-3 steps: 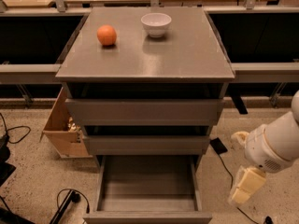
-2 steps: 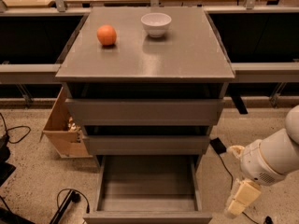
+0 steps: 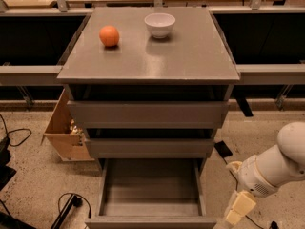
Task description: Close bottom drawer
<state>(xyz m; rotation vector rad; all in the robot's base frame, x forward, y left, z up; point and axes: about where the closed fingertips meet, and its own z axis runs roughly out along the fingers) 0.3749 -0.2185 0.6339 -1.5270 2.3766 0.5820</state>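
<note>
Lower and further left than a second before, the robot's gripper [image 3: 234, 215] hung at the frame's lower right, pointing down and left; it was fully open, and it held nothing visible. Wide open, the bottom drawer [image 3: 151, 220] stood pulled out from the grey cabinet [image 3: 190, 61], its front strip's right end just beside the gripper, to its left; an orange [image 3: 109, 35] and a white bowl [image 3: 159, 24] sat on top.
</note>
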